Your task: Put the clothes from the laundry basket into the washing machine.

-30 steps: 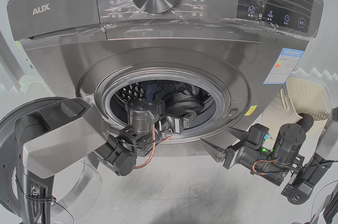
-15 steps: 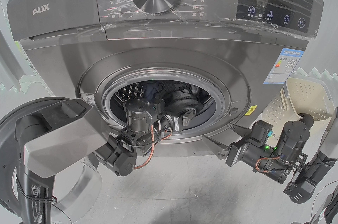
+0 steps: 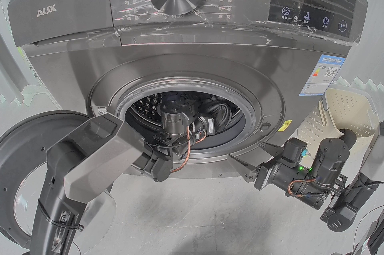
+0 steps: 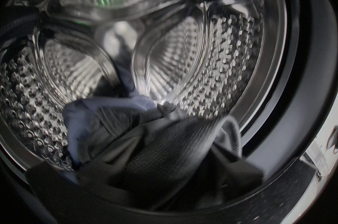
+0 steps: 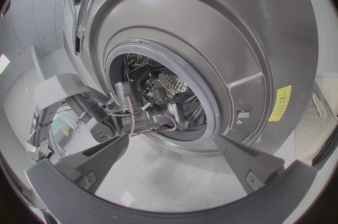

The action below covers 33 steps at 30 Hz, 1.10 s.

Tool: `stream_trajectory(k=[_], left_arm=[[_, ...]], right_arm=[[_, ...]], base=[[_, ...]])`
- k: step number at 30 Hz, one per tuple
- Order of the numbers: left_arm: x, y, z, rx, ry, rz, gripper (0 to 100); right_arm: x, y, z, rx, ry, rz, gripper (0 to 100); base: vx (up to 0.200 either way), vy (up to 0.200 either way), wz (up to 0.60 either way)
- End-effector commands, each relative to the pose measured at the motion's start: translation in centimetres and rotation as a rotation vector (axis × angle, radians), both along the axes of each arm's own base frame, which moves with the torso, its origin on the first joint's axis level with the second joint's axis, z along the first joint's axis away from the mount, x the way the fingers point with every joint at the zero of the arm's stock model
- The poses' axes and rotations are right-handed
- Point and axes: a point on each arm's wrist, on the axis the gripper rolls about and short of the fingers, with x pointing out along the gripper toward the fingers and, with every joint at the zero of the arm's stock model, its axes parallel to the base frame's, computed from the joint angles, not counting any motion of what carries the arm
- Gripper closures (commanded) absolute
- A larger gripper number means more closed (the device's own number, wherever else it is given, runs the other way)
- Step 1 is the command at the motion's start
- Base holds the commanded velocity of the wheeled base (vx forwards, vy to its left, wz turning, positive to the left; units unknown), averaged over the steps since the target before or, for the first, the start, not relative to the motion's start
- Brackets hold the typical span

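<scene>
L pincer (image 3: 216,117) is inside the perforated steel drum (image 4: 211,59) of the silver-grey front-load washing machine (image 3: 200,59), w/ its arm passing through the round opening. Can't tell whether this pincer is apart or together; it's hidden among the laundry.

Right in front of the L pincer, low in the drum, lies a crumpled dark grey knit garment (image 4: 165,154). A pale bluish cloth (image 4: 75,119) is bunched against the garment's far side, deeper in than the pincer.

R pincer (image 3: 250,155) hangs outside the machine, jaws wide apart & holding nothing. It's below the opening's rim, not touching it, and points toward the L arm.

The cream perforated plastic laundry basket (image 3: 348,107) stands behind the R pincer, beside the machine's front corner. The round door (image 3: 20,159) is swung open, on the outer side of the L arm, well apart from both pincers.
</scene>
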Motion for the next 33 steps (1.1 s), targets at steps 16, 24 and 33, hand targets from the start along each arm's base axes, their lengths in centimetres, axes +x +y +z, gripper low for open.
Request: stream_trajectory(k=[16, 24, 33], left_arm=[[8.3, 1.5, -2.5, -0.020, -0.030, 0.203, 100], [8.9, 2.6, -2.4, -0.026, -0.036, 0.231, 100], [5.3, 1.3, 3.1, -0.065, -0.029, 0.178, 0]], right_arm=[[0.2, 0.4, -0.7, -0.016, 0.015, 0.008, 0], [0.2, 0.4, -0.7, -0.016, 0.015, 0.008, 0], [0.2, 0.4, -0.8, -0.017, 0.018, 0.007, 0]], base=[[0.000, 0.000, 0.00], [0.000, 0.000, 0.00], [0.000, 0.000, 0.00]])
